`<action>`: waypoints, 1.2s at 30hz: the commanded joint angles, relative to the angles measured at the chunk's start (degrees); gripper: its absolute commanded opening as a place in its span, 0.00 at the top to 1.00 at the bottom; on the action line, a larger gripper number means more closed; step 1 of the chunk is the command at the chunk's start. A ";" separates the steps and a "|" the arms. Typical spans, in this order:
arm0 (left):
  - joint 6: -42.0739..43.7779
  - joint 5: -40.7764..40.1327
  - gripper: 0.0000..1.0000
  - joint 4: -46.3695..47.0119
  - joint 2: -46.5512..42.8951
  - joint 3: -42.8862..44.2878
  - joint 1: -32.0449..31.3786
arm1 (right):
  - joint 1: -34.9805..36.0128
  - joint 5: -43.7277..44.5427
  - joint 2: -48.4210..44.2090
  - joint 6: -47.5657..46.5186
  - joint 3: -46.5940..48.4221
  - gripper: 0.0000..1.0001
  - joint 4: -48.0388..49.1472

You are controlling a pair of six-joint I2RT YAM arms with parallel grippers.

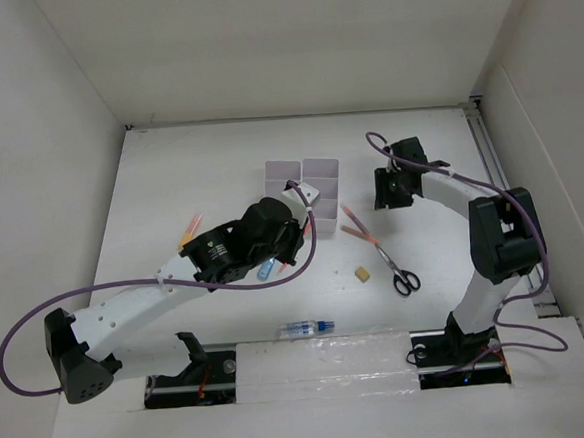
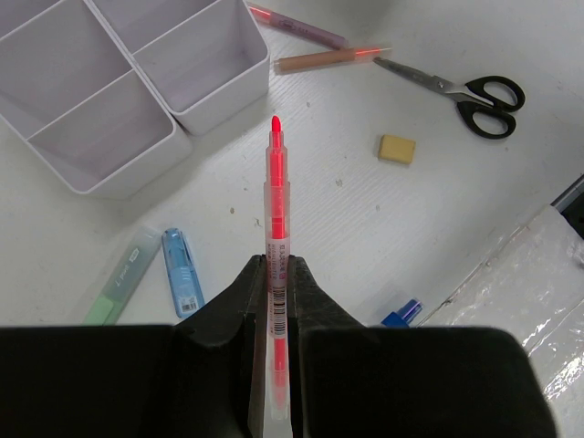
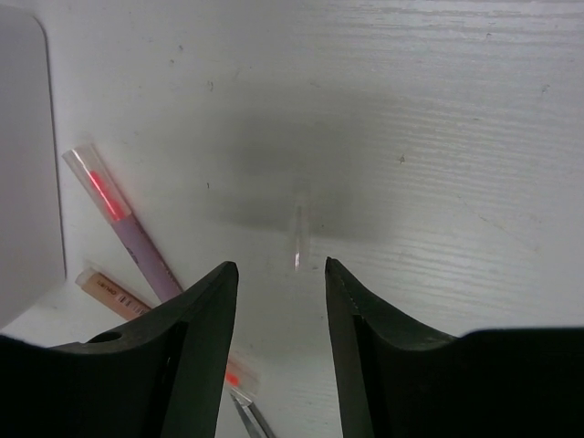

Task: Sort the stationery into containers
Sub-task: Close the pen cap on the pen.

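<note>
Stationery counted across the white table (image 1: pixel 218 164): one pair of black-handled scissors (image 2: pixel 465 91), one tan eraser (image 2: pixel 397 148), one light green marker (image 2: pixel 123 283), one blue tube (image 2: pixel 182 283) just beside the marker, and one blue-capped bottle (image 1: pixel 308 327) at the near edge. Two pens (image 3: pixel 128 224) lie side by side between the scissors and the white organizer (image 2: pixel 119 82). One red-orange pen (image 2: pixel 276 182) is clamped between the fingers of the left gripper (image 2: pixel 276 269), its tip close to the organizer's nearest corner but outside every compartment. Thin orange items (image 1: pixel 189 229) show past the left arm, but their number cannot be told. One organizer is present, with two columns visible and its near rows hidden by the arm from above. The right gripper (image 3: pixel 281 265) hovers over a thin clear item on the table with jaws apart, holding nothing.
</note>
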 commanded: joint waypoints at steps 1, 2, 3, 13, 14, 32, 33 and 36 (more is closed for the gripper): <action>-0.35 0.32 1.00 1.34 -1.69 -0.21 -0.05 | 0.16 -0.66 0.92 -0.64 1.98 0.51 2.48; -0.35 0.32 1.00 1.34 -2.21 -0.21 -0.05 | 0.16 -0.05 1.44 -0.64 1.98 0.54 1.96; -0.35 0.32 1.00 1.34 -2.21 -0.21 -0.05 | 0.16 0.48 1.44 -0.64 1.98 0.54 1.95; -0.35 0.32 1.00 1.34 -2.74 -0.21 -0.05 | 0.69 3.30 3.99 -0.64 3.13 0.57 0.37; -0.35 0.84 1.00 1.34 -2.74 -0.21 -0.05 | 0.69 3.82 3.99 -0.64 3.65 0.59 0.37; -0.87 0.23 1.00 0.82 -4.32 -0.21 -0.05 | 3.50 6.99 7.06 -0.64 5.76 0.76 -4.38; -0.87 0.23 1.00 0.82 -4.84 -0.21 -0.05 | 3.50 6.99 7.07 -0.64 6.37 0.79 -4.38; -0.87 -0.30 1.00 0.82 -4.85 0.32 -0.05 | 3.50 6.99 7.59 -0.64 6.91 0.84 -5.61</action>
